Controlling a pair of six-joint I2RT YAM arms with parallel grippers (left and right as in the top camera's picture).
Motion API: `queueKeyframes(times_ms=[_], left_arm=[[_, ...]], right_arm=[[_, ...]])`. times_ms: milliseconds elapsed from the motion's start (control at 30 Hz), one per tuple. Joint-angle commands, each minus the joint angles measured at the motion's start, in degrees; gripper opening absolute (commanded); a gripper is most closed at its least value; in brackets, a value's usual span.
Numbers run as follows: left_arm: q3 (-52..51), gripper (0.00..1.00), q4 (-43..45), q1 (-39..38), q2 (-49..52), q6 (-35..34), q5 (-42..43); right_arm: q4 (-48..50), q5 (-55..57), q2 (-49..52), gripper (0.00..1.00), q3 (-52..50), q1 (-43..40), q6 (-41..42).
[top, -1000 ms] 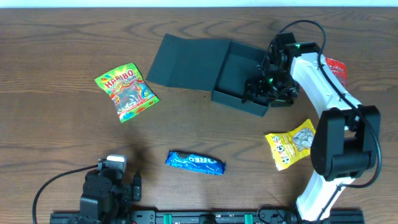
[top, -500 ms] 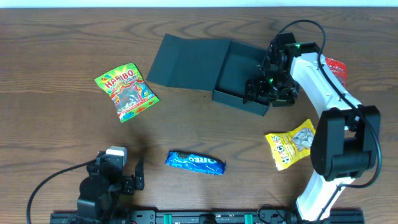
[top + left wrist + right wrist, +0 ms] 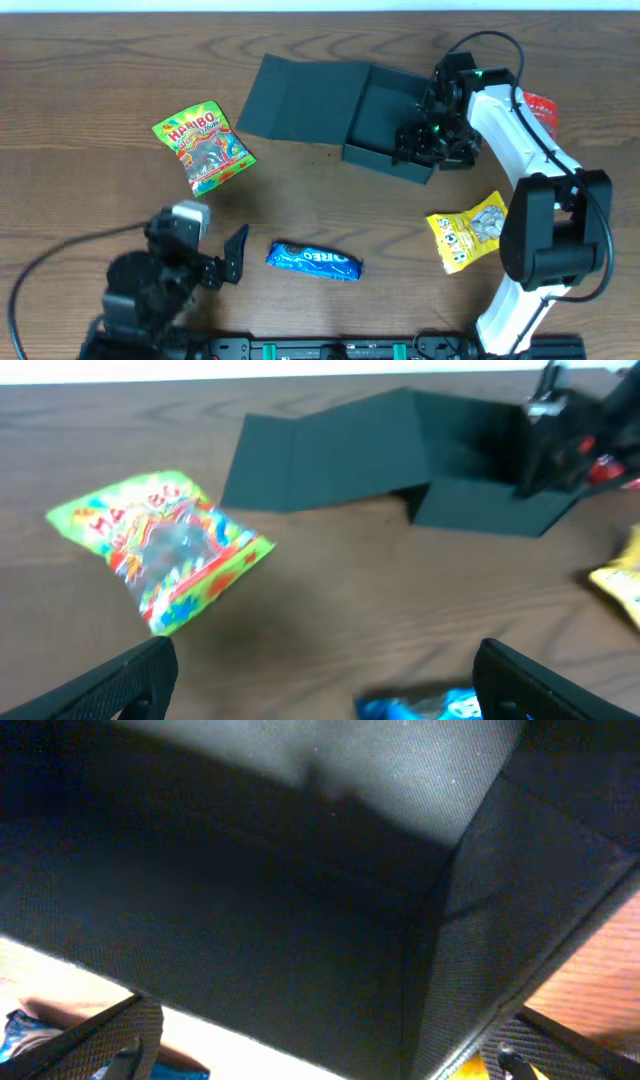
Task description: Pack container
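Observation:
The container [image 3: 385,125] is a dark teal-black box at the table's upper middle, with its flap lid [image 3: 300,100] lying open to the left. My right gripper [image 3: 432,145] is at the box's front right corner. In the right wrist view its fingers [image 3: 115,1045] are spread wide, with the box wall [image 3: 300,950] between them and the gripper [image 3: 325,1060] open. My left gripper [image 3: 235,255] is open and empty at the lower left, just left of a blue Oreo pack [image 3: 313,261]. In the left wrist view the gripper [image 3: 320,700] faces the box [image 3: 480,470], with the Oreo pack [image 3: 420,707] low between the fingers.
A green Haribo bag [image 3: 203,147] lies left of the lid and also shows in the left wrist view [image 3: 160,550]. A yellow snack packet [image 3: 468,232] lies at the lower right. A red packet [image 3: 541,110] lies behind the right arm.
My left arm has lifted and swung forward and right, bringing its open gripper well above the table. The right arm and the box have not moved.

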Motion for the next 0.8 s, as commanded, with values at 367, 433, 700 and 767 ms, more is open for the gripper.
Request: queueKeyframes(times_ms=[367,433,700,767], left_arm=[[21.6,0.95,-0.8,-0.3,50.7,-4.1,30.9],[21.6,0.95,1.0,-0.3,54.0,-9.5,33.3],[21.7,0.95,14.0,-3.0,62.1,-28.3,37.6],[21.8,0.96,18.2,-7.9,62.1,-32.7,30.2]], right_arm=[[1.2,-1.0,-2.5,0.99,0.8,-0.3,-1.4],[1.2,-1.7,-3.8,0.99,0.8,-0.3,-1.4],[2.6,-1.5,-11.1,0.99,4.7,-2.4,-1.3],[2.9,1.7,-11.1,0.99,8.6,-3.7,-0.9]])
